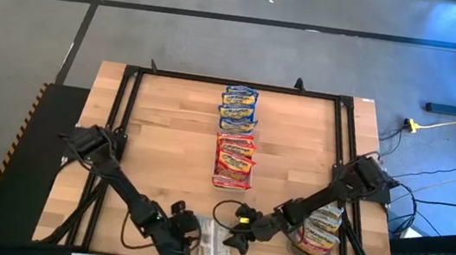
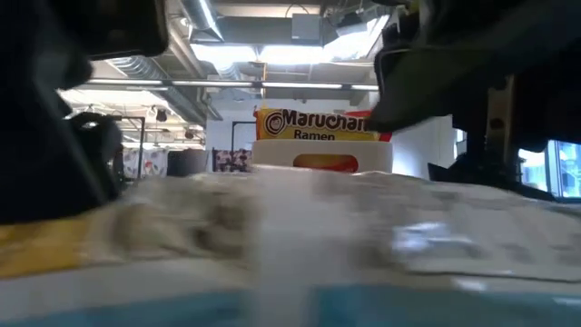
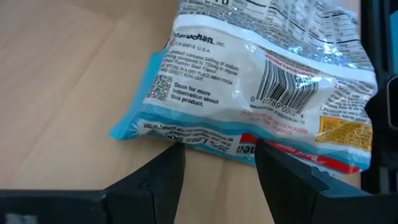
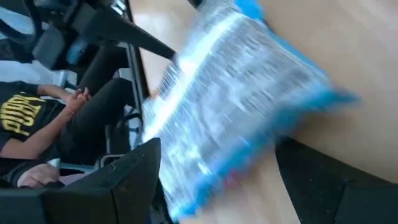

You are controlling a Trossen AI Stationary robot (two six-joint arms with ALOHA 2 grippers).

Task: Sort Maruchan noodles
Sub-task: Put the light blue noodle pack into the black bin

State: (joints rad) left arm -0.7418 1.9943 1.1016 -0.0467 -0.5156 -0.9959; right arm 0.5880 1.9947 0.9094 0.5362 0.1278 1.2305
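Note:
A silver-grey Maruchan packet [image 1: 212, 239] with a blue edge lies printed back up on the wood by the table's near edge, between both grippers. It fills the foreground of the low view [image 2: 290, 227]. My left gripper [image 1: 189, 232] is open, and its fingertips [image 3: 217, 165] stand just short of the packet's long blue edge [image 3: 186, 140]. My right gripper [image 1: 237, 233] is open at the packet's other side. In the right wrist view the packet [image 4: 236, 99] is blurred and reaches in between that gripper's fingers [image 4: 217, 180]. My right gripper has the packet's end [image 4: 205, 180] between its open fingers, coming slanted downward from the table's right. Whether the fingers touch it, I cannot tell, because the packet is blurred there.
Blue-yellow packets [image 1: 239, 107] lie in a column at the table's far middle, with red-orange ones [image 1: 234, 159] just nearer. More packets [image 1: 320, 230] are heaped at the near right. A black frame [image 1: 123, 132] rims the table. A seated person [image 4: 37, 137] is beyond the near edge.

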